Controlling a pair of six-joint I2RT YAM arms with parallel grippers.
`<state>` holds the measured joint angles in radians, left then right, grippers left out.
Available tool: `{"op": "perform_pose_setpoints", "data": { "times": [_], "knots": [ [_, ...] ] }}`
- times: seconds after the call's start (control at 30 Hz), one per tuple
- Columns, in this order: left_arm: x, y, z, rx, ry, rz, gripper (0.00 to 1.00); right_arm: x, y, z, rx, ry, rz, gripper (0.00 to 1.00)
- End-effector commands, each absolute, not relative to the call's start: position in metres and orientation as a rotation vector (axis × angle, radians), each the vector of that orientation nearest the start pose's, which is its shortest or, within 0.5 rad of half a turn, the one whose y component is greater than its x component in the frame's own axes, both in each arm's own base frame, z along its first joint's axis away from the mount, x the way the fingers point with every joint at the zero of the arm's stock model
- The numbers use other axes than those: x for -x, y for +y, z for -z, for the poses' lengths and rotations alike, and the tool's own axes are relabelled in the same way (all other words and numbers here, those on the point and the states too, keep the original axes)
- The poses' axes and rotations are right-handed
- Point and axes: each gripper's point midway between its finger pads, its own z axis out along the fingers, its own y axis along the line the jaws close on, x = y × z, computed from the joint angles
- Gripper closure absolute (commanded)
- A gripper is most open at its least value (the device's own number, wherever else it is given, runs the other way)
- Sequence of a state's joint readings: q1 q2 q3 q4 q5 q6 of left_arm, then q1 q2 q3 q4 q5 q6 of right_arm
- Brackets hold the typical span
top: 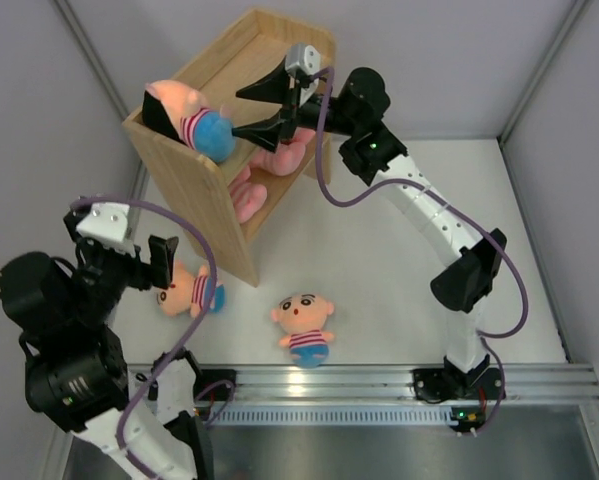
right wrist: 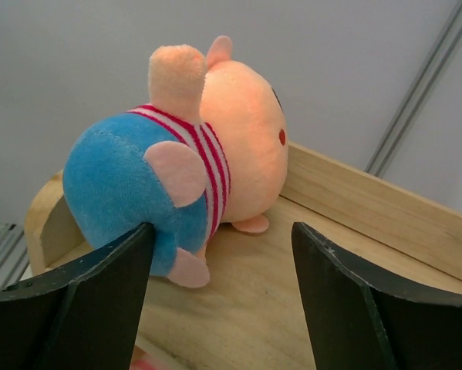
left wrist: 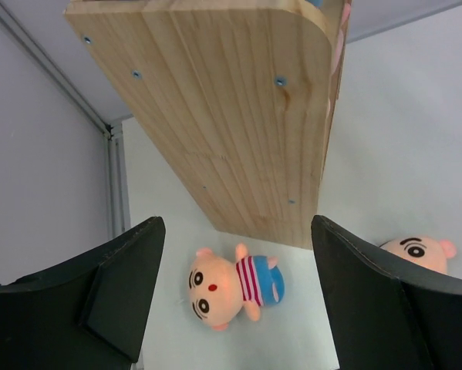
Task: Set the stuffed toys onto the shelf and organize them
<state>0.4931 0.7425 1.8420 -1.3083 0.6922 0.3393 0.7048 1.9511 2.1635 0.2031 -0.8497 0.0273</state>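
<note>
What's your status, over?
Left gripper open above table toy. Right gripper open at shelf-top toy. Second toy loose on table. Nothing blocking.

Robotics laboratory test cell. Plain grey enclosure panels [top: 449,60] in metal framing [top: 541,62] surround a white bench [top: 399,260]. The left arm [top: 64,330] and right arm [top: 434,215] are bolted to an aluminium rail [top: 359,378] at its near edge.

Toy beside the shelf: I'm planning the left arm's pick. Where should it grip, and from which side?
The toy lies flat, its striped torso narrower than the head, so probably grip the torso from above; the open left gripper faces it.
</note>
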Motion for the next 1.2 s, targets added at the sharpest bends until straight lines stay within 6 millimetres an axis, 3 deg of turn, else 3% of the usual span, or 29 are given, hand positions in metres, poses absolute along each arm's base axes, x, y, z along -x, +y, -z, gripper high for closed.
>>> {"op": "perform_pose_setpoints", "data": {
  "times": [0.0,0.2,0.27,0.4,0.57,0.6,0.97,1.17],
  "knots": [
    [-0.156,-0.045,-0.479,-0.369,1.658,0.095,0.18,-0.33,0.444,-0.529,1.064,0.807,-1.051,0.28],
    [-0.174,-0.038,-0.513,-0.342,1.572,0.094,0.17,-0.324,0.432,-0.546,1.041,0.797,-1.042,0.26],
    [-0.179,-0.034,-0.514,-0.324,1.574,0.095,0.17,-0.311,0.424,-0.56,1.042,0.761,-1.052,0.23],
    [-0.181,-0.033,-0.507,-0.315,1.589,0.1,0.17,-0.293,0.418,-0.566,1.048,0.767,-1.152,0.19],
    [-0.173,-0.034,-0.505,-0.331,1.572,0.062,0.15,-0.279,0.413,-0.571,0.92,0.884,-1.378,0.16],
    [-0.172,-0.035,-0.504,-0.335,1.57,0.06,0.15,-0.281,0.416,-0.56,0.899,0.923,-1.408,0.15],
    [-0.167,-0.028,-0.493,-0.279,1.589,0.017,0.14,-0.292,0.447,-0.537,0.672,1.125,-1.323,0.08],
    [-0.165,-0.025,-0.488,-0.261,1.596,0.0,0.14,-0.279,0.461,-0.536,0.73,1.081,-1.32,0.07]
  ]
}}
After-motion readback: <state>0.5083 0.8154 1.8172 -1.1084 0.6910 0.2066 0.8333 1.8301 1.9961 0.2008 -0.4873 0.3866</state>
